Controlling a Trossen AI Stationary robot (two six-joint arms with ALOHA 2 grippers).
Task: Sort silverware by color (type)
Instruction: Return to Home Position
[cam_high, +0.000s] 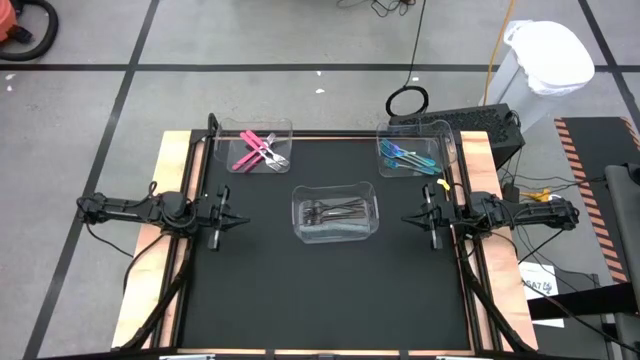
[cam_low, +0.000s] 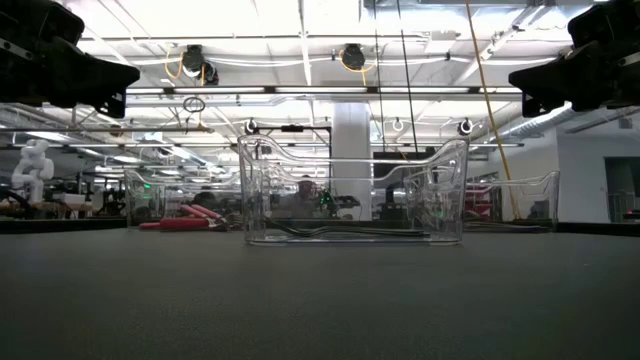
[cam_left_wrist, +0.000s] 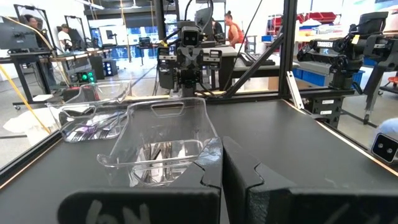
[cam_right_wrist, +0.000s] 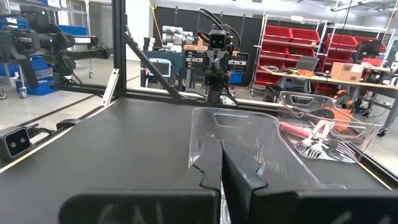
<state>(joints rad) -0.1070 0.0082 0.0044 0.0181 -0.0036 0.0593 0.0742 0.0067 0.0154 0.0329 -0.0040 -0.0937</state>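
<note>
1. Claws first: the left claw (cam_high: 234, 219) is closed and holds nothing. It sits at 9 o'clock on the black table (cam_high: 320, 300), and its tip points in at the middle. In its own wrist view, its two dark fingers (cam_left_wrist: 249, 183) press together with no gap.
2. The right claw (cam_high: 413, 219) is closed too, with nothing in it. It sits at 3 o'clock and faces the left claw across the table. Its fingers (cam_right_wrist: 249, 183) touch each other.
3. The middle bin (cam_high: 300, 196) is clear. It stands between the two claws, a little toward 12 o'clock from the middle of the table, and it is well apart from both claws.
4. The grey forks (cam_high: 336, 211) lie flat in the middle bin, side by side. In the low view they rest on the bottom of this bin.
5. The pink silverware (cam_high: 256, 151) lies in the left bin (cam_high: 287, 128) at 11 o'clock. The pieces cross over each other, and their ends are silver.
6. The blue-teal silverware (cam_high: 407, 158) lies in the right bin (cam_high: 447, 140) at 1 o'clock, close to the table's edge.
7. Every piece I can see is inside a bin, with each color in its own bin.
8. I cannot count the pieces in any bin, because they lie too close together.
</note>
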